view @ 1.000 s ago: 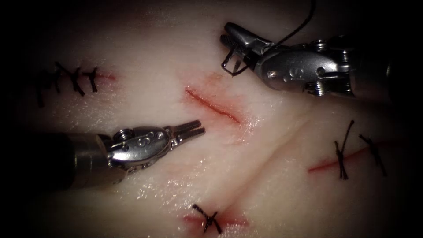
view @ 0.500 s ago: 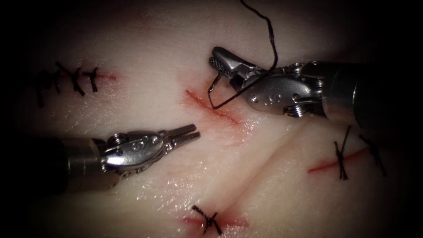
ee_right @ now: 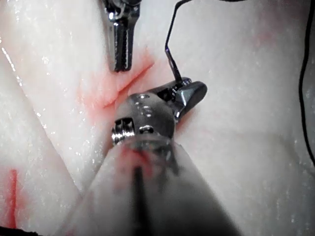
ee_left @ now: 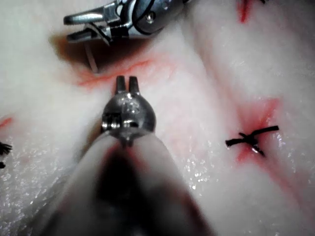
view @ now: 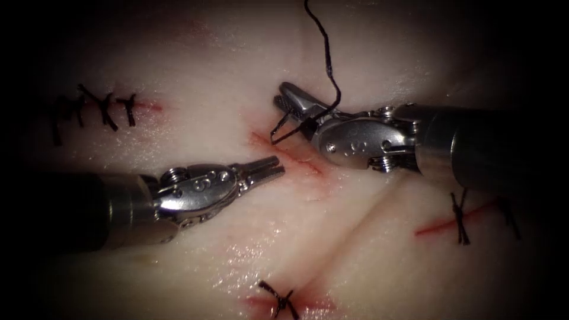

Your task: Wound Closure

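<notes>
Needle (view: 283,128) pinched in the right end effector (view: 294,110), gripped near the thread end of its curve, dark arc hanging below the jaws with the tip just above the upper left end of the cut (view: 287,154); not seen entering the tissue (view: 195,71). Thread (view: 327,59) rising from the jaws in a wavy black line to the top edge of the endoscope view. Same needle (ee_right: 171,66) seen from the right wrist view, held at the jaw tips, thread curving away from it.

Left end effector (view: 267,169) lying to the left of the cut, jaws close together with a thin slit between them, holding nothing, tips just beside the cut's middle. From the left wrist view, left end effector (ee_left: 127,83) pointing at the red line of the cut (ee_left: 115,73), right end effector (ee_left: 86,27) beyond it with the needle (ee_left: 92,58) hanging down.

Cut open and unstitched, red fluid (view: 317,178) smeared along its lower right end. Finished stitches (view: 104,106) far left, more stitches (view: 459,219) on a second cut at the right, another knot (view: 278,299) near the bottom edge.
</notes>
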You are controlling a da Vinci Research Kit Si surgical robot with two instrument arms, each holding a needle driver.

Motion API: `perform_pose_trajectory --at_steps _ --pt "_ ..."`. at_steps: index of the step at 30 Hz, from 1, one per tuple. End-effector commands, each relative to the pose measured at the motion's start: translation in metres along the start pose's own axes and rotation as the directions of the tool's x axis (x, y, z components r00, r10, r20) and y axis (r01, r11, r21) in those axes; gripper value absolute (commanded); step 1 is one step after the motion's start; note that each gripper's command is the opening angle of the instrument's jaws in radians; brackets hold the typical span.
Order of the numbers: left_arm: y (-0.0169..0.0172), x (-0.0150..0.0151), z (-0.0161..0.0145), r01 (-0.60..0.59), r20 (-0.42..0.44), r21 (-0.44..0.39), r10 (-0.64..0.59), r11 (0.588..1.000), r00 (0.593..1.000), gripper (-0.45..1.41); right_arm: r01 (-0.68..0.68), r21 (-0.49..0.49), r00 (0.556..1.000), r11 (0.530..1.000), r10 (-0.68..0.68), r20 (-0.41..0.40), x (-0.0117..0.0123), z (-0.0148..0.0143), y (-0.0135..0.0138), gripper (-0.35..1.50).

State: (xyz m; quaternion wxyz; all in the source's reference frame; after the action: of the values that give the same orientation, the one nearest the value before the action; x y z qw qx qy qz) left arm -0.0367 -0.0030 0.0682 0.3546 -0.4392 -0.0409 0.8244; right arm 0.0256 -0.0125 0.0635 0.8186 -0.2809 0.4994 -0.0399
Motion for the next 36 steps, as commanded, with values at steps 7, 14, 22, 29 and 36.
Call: perform_pose_trajectory --at_steps 7,14,22,29,36 --pt "-0.0003 -0.0016 0.0012 -0.025 0.036 -0.009 0.025 1.0 0.999 -0.06 -0.065 0.037 0.998 0.997 0.065 0.0 -0.0008 0.0004 -0.0012 -0.35" --pt "-0.0015 -0.006 0.0002 -0.053 0.129 0.006 0.052 0.999 0.99 -0.06 -0.096 0.027 0.995 0.995 0.096 -0.003 -0.0011 -0.0003 -0.001 -0.35" --pt "-0.0025 -0.0077 0.0007 -0.056 0.162 0.028 0.05 0.998 0.986 -0.08 -0.108 0.018 0.994 0.994 0.108 -0.007 -0.0005 -0.0005 -0.001 -0.35" --pt "-0.0021 -0.0081 0.0008 -0.053 0.168 0.035 0.046 0.998 0.985 -0.08 -0.174 0.029 0.985 0.984 0.173 0.014 -0.0006 -0.0003 -0.0034 -0.35" --pt "-0.0022 -0.0082 0.0005 -0.052 0.17 0.038 0.045 0.998 0.984 -0.08 -0.247 0.062 0.969 0.967 0.244 0.043 -0.0023 -0.0002 -0.0076 -0.35"
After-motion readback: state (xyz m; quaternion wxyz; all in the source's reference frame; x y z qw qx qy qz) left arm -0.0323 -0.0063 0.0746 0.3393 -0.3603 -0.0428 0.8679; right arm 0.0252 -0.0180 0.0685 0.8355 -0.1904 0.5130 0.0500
